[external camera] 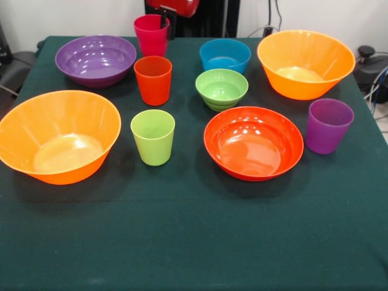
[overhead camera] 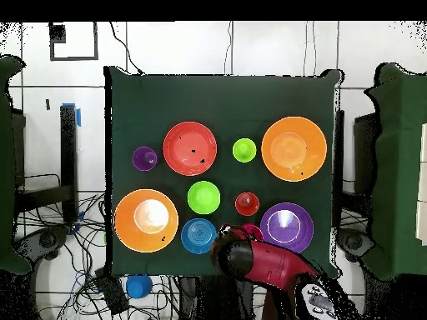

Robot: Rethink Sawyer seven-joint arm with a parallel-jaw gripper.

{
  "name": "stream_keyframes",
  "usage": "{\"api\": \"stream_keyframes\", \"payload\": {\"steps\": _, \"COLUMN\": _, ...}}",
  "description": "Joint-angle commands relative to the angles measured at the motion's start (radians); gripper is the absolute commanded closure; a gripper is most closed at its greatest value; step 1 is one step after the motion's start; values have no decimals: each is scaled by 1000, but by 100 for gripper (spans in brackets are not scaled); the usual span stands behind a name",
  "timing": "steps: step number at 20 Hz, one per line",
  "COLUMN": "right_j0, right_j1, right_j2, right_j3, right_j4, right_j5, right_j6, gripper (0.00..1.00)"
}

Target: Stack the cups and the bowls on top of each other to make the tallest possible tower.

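the table (external camera: 194,242), covered in dark green cloth, is carrying every piece separately, and no tower is standing. taking the red-orange bowl (external camera: 253,143) as landmark in the front view: the small lime green bowl (external camera: 222,88) is sitting just behind it, and the small blue bowl (external camera: 225,55) is sitting behind that one. the purple cup (external camera: 328,125) is standing just to its right, and one large orange bowl (external camera: 305,63) is lying behind and right of it. the lime green cup (external camera: 153,137) is standing to its left, the orange-red cup (external camera: 153,80) behind-left, and the crimson cup (external camera: 151,35) farther back still. the other large orange bowl (external camera: 59,136) is resting far to its left, with the purple bowl (external camera: 96,59) behind that. the gripper (external camera: 165,22) is hanging at the crimson cup's rim; its fingers are closed. overhead, the red arm (overhead camera: 267,262) is reaching in over the table's edge.
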Motion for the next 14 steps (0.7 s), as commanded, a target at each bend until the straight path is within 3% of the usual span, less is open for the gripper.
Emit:
{"api": "stream_keyframes", "payload": {"steps": 1, "right_j0": 59, "right_j1": -35, "right_j2": 49, "right_j3": -124, "right_j4": 81, "right_j5": 166, "right_j6": 137, "gripper": 100}}
{"api": "stream_keyframes", "payload": {"steps": 14, "right_j0": 132, "right_j1": -57, "right_j2": 11, "right_j3": -228, "right_j4": 128, "right_j5": 341, "right_j6": 145, "gripper": 100}}
